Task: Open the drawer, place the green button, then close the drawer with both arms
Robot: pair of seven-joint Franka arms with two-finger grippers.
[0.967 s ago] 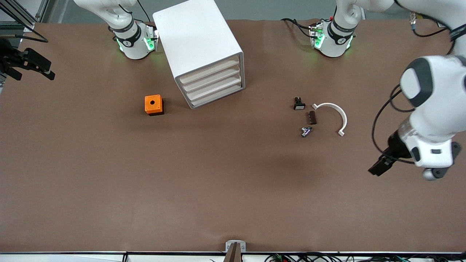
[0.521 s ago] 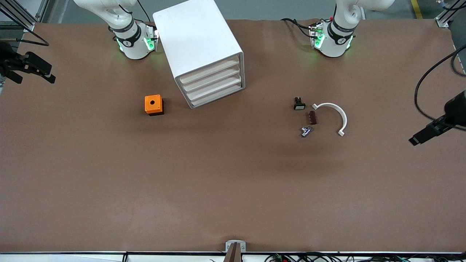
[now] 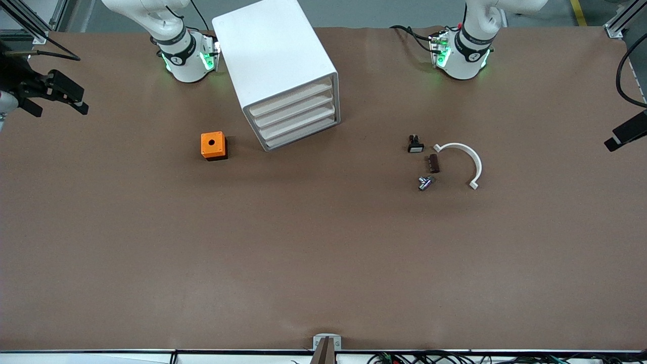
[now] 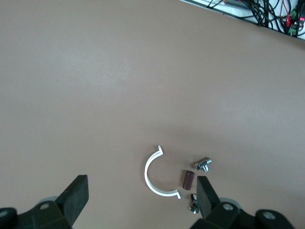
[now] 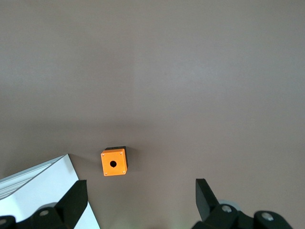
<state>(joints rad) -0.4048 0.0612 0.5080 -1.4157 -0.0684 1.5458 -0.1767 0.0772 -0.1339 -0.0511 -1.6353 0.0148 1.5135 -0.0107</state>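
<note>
The white cabinet (image 3: 275, 60) stands near the right arm's base with all four drawers (image 3: 295, 119) shut; its corner also shows in the right wrist view (image 5: 38, 191). No green-capped button shows in any view. My left gripper (image 3: 617, 140) hangs at the left arm's end of the table, mostly out of the front view; in the left wrist view it (image 4: 140, 200) is open and empty, high over the small parts. My right gripper (image 3: 58, 106) hangs over the right arm's end of the table; in the right wrist view it (image 5: 139, 198) is open and empty.
An orange cube with a hole (image 3: 213, 145) sits beside the cabinet, also in the right wrist view (image 5: 114, 162). Toward the left arm's end lie a black button with white cap (image 3: 415, 144), a brown piece (image 3: 433, 163), a metal part (image 3: 425, 182) and a white arc (image 3: 462, 161).
The left arm has swung up and away toward its end of the table, almost leaving the front view. The right gripper has shifted slightly toward the cabinet.
</note>
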